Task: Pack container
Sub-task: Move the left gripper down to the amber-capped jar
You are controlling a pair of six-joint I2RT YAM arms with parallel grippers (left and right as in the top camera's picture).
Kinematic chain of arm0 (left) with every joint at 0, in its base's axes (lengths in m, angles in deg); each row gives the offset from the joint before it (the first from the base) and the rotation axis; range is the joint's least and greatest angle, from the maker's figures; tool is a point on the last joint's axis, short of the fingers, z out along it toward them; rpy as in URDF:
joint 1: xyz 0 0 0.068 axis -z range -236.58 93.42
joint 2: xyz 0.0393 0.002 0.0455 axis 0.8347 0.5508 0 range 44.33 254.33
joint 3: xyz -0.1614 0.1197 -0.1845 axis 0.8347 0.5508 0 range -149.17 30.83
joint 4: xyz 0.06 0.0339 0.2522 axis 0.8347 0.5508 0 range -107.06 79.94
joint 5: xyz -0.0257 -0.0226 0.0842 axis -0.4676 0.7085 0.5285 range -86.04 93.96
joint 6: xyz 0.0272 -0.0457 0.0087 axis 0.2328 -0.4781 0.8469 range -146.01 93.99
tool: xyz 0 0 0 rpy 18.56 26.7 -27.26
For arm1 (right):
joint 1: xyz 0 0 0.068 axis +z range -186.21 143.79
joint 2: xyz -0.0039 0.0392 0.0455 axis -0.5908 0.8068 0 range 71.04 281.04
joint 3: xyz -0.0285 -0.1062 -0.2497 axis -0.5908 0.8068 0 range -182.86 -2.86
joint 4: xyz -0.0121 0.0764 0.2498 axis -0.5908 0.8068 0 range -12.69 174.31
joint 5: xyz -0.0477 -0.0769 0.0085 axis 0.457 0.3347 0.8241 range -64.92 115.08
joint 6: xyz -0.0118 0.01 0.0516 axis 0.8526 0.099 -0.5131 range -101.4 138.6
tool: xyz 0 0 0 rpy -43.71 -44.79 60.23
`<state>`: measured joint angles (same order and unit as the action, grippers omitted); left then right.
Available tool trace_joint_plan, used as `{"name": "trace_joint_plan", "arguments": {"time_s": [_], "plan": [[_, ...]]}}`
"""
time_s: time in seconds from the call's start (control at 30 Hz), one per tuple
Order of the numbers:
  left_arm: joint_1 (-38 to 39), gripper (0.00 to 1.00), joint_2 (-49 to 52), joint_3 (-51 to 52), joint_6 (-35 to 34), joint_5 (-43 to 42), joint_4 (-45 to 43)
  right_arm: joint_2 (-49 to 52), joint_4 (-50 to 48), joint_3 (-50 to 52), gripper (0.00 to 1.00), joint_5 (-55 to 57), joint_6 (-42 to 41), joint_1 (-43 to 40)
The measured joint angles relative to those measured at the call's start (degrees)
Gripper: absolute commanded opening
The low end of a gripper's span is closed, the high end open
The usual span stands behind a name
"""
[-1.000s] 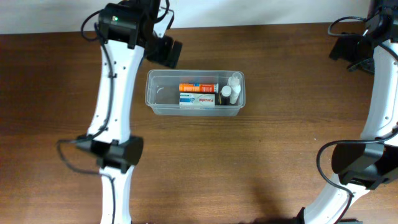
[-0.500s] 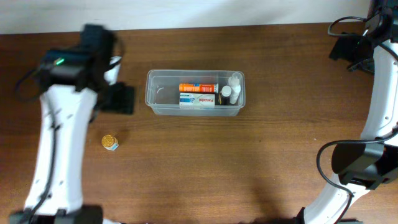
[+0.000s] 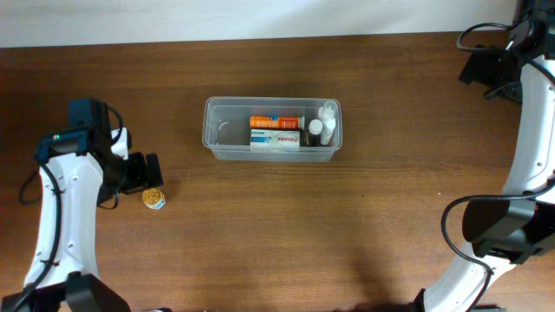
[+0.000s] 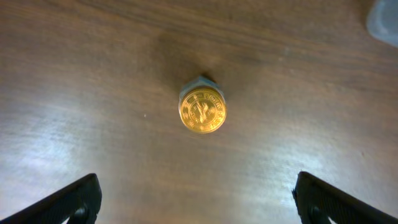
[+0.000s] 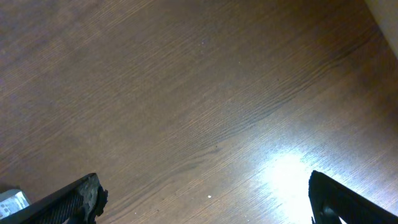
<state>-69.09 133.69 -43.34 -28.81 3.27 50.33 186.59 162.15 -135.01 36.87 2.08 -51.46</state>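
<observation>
The small round gold-lidded jar point(image 4: 202, 111) stands on the brown wooden table point(image 3: 286, 225), well left of and nearer than the clear plastic rectangular container point(image 3: 212, 130). An off-centre pinch could tip it or send it rolling. The left gripper point(image 4: 196, 198) hangs over it, spread wide; the right gripper point(image 5: 202, 196), also wide, sits far right. Half a second ago the left gripper was closer to the container
</observation>
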Motion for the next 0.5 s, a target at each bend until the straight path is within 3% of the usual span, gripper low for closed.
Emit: {"name": "trace_joint_plan", "arguments": {"time_s": [0.23, 0.5], "plan": [[-1.92, 0.99, 1.7, 4.39, 0.2, -2.47, -7.87, 0.0, 0.0, 0.0, 0.98, 0.0, 0.0, 0.0], [-1.75, 0.99, 10.47, 4.44, 0.2, -3.63, -12.7, 0.0, -0.02, 0.0, 0.98, 0.0, 0.02, 0.0]]}}
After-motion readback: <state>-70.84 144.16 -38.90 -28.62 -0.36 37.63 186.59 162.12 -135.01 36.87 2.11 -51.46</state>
